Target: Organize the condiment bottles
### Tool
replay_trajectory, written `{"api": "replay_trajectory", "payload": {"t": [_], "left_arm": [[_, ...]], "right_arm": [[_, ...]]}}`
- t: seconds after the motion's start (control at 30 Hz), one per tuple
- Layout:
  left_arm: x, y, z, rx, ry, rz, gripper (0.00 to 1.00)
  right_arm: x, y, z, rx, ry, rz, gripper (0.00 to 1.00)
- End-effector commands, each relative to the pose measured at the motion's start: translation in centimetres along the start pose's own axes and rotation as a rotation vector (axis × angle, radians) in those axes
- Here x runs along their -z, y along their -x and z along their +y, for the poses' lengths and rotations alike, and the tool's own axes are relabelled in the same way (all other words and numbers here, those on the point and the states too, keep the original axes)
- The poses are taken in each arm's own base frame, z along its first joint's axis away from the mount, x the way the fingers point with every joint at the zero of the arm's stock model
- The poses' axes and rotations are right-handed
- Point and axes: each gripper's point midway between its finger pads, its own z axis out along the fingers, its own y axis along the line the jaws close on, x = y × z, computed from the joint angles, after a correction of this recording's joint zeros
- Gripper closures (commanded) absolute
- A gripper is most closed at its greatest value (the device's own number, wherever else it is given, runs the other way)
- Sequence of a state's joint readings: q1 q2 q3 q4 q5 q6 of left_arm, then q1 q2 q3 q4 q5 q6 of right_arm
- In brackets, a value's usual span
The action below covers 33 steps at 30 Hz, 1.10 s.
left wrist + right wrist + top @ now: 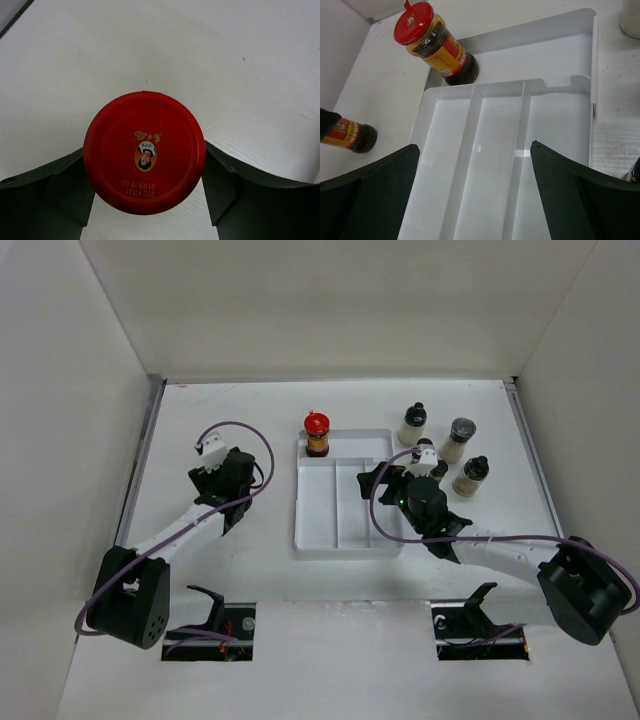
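My left gripper (226,483) is closing on a red-capped bottle (145,125) that stands on the table left of the white divided tray (300,530). The cap fills the gap between the fingers (60,190). The bottle is hidden under the gripper in the top view, and its amber body shows in the right wrist view (350,136). A second red-capped bottle (317,434) stands in the tray's far compartment. My right gripper (475,146) is open and empty above the tray's long compartments (375,485). Five dark-lidded bottles (413,424) (459,440) (471,476) stand right of the tray.
White walls close in the table on the left, back and right. The right arm's purple cable (385,525) loops over the tray's near right corner. The tray has a wide far compartment and three long near ones (495,165).
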<state>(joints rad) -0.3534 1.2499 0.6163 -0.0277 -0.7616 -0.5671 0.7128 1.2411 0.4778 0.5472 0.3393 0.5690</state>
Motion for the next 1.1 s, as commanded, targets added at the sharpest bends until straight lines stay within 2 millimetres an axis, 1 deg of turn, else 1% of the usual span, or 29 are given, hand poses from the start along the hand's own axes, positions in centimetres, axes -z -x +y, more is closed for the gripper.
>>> {"api": "replay_trajectory", "payload": {"t": [0.0,0.1,0.17,0.23,0.3,0.37,0.47,0.5,0.57,0.63,0.7,0.83,0.9,0.97,1.07], "left_arm": [[0.1,1.7,-0.5,0.049,-0.019,-0.070,0.32],[0.7,2.5,-0.6,0.043,-0.028,-0.098,0.44],[1.3,3.2,-0.8,0.048,-0.042,-0.120,0.50],[2.0,3.9,-1.4,0.054,-0.068,-0.137,0.53],[2.9,5.1,-2.3,0.061,-0.106,-0.156,0.53],[4.4,6.8,-3.7,0.073,-0.160,-0.188,0.54],[7.1,9.2,-6.6,0.087,-0.259,-0.229,0.54],[8.0,9.8,-7.7,0.084,-0.295,-0.234,0.54],[9.4,10.3,-9.8,0.082,-0.360,-0.238,0.54],[10.8,10.1,-12.4,0.077,-0.436,-0.226,0.54],[12.1,9.5,-15.1,0.070,-0.509,-0.208,0.54],[13.4,7.9,-19.1,0.058,-0.602,-0.183,0.54],[13.7,7.4,-20.7,0.055,-0.634,-0.176,0.54],[13.8,6.9,-21.8,0.046,-0.652,-0.167,0.54],[13.5,6.0,-22.6,0.025,-0.652,-0.160,0.54]], "right_arm": [[-0.5,2.2,2.1,-0.023,0.054,-0.056,0.00],[-0.7,1.9,2.0,-0.019,0.051,-0.049,0.00],[-0.8,1.8,2.0,-0.015,0.048,-0.045,0.00],[-0.7,2.0,2.0,-0.015,0.052,-0.053,0.00],[-0.8,1.8,1.9,-0.016,0.047,-0.049,0.00],[-0.9,1.6,1.9,-0.014,0.046,-0.041,0.00],[-0.8,1.9,1.8,-0.012,0.044,-0.056,0.00],[-0.7,2.0,1.8,-0.015,0.043,-0.057,0.00],[-0.7,1.9,1.8,-0.019,0.042,-0.054,0.00],[-0.6,2.3,1.9,-0.014,0.044,-0.063,0.00],[-0.4,2.3,1.7,-0.016,0.040,-0.071,0.00],[-0.1,2.6,1.6,-0.030,0.037,-0.079,0.02],[0.0,3.1,1.3,-0.034,0.029,-0.098,0.04],[0.1,3.2,0.9,-0.036,0.019,-0.102,0.11],[0.5,3.8,1.1,-0.037,0.026,-0.120,0.23]]}}
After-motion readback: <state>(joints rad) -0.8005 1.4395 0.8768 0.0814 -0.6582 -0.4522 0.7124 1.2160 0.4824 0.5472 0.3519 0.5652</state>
